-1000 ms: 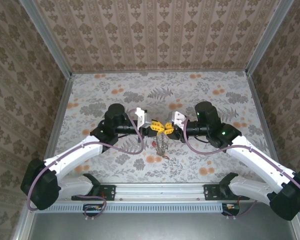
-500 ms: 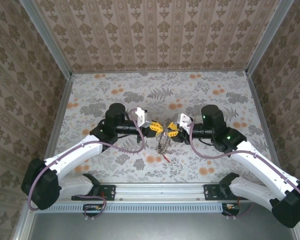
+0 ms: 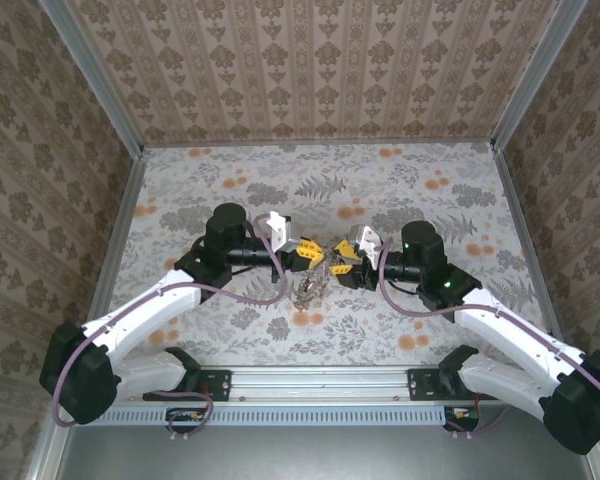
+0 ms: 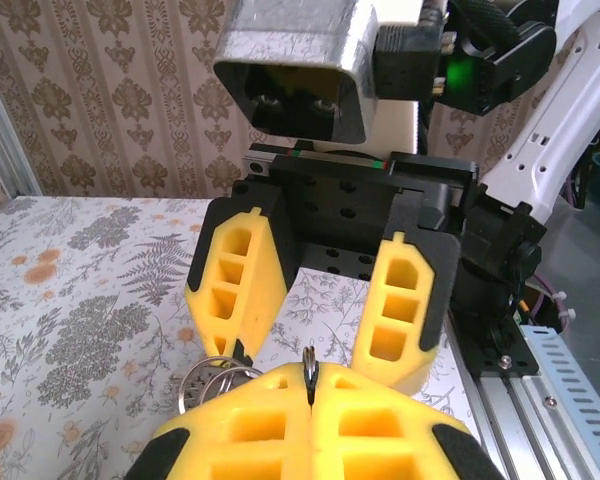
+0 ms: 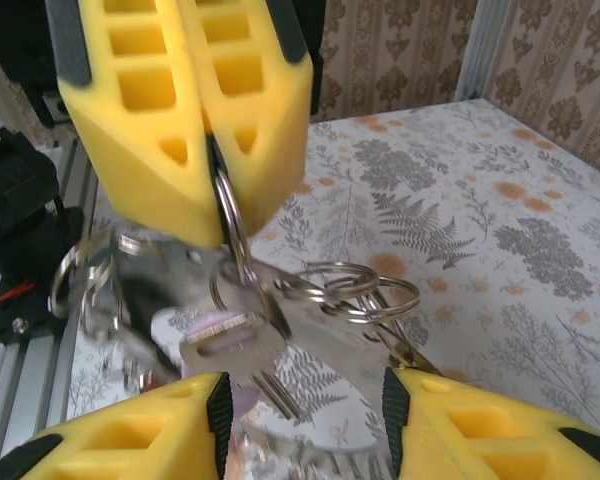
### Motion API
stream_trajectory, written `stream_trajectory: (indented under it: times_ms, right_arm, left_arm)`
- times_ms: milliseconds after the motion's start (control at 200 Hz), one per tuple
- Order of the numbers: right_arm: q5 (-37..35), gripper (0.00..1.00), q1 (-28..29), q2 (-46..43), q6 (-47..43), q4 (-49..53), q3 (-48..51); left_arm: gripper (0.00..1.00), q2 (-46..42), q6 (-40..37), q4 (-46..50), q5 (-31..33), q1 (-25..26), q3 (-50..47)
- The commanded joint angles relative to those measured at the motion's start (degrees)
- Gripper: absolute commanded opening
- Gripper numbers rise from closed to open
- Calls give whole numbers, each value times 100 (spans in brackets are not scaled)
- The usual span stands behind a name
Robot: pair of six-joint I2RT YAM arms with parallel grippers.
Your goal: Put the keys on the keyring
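Yellow left fingers [image 5: 180, 110]: squeezed tight together, pinching the keyring [image 5: 230, 225] by its thin edge.
Left gripper [image 3: 316, 262]: near the middle of the table [image 3: 230, 180], pointing to 3 o'clock.
Right gripper [image 3: 334, 266]: just beside the left one, tip to tip with it, pointing to 9 o'clock.
Right fingers [image 4: 238, 270]: part open and gripping nothing. The keyring sits in front of the gap between them.
Keyring: up off the table, held at the spot where the two grippers meet.
Keys [image 5: 235, 345]: a silver bunch with some small rings [image 5: 350, 290]. It hangs from the keyring, at 6 o'clock under the left fingers. From above it shows at 6 o'clock of the two grippers. I cannot tell if the lowest key touches the table.
Table: pale cloth with grey leaves and orange flowers.
Walls [image 3: 310, 70]: brown paper with a leaf pattern, at 9, 12 and 3 o'clock.
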State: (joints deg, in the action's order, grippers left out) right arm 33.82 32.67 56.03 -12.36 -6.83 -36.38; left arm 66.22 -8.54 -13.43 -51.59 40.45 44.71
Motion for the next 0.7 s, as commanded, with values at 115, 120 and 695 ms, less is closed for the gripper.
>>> stream_trajectory:
  times_ms: [115,120,695]
  right_arm:
    - [-519,52,395,101,317,-688,128]
    - [-523,52,397,101,315,-688,130]
    - [-1758,40,902,274,95,-766,319]
  left_arm:
    - [0,-179,151,-238,211,-17,175]
    - [0,-179,150,-239,211,-18,177]
    - [0,-228,177,-204,481,-18,159]
